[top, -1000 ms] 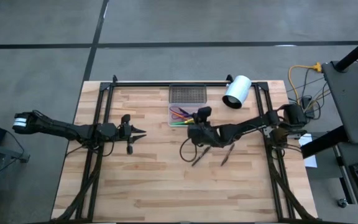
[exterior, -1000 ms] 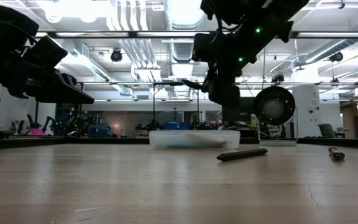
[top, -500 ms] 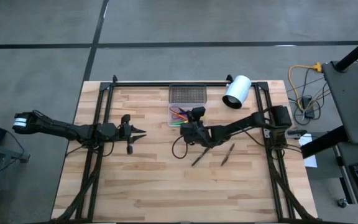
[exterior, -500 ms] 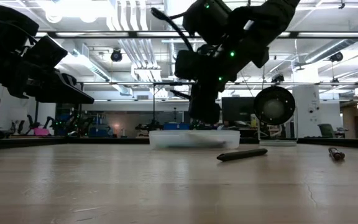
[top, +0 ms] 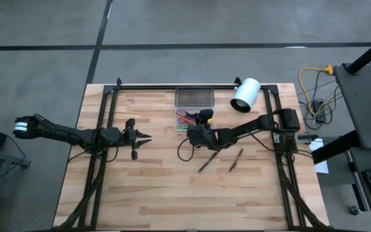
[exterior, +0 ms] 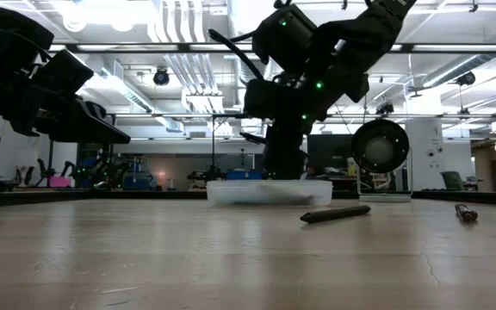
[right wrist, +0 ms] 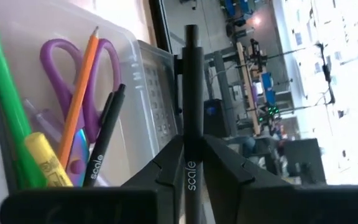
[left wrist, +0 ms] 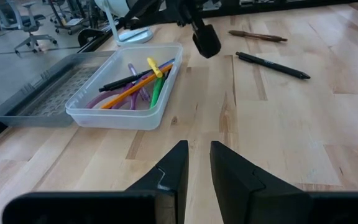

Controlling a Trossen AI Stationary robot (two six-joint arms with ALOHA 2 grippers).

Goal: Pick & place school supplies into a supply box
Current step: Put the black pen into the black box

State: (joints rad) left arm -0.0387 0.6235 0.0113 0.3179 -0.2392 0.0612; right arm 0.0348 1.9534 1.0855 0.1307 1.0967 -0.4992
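Right wrist view: right gripper jaws pinch a black pen over the supply box.

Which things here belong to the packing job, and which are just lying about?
Job: supply box; black pen between the right pincer's fingers; two pens on the table.
Lying about: white cylinder; grey mesh lid.

White cylinder at table's far edge, cables
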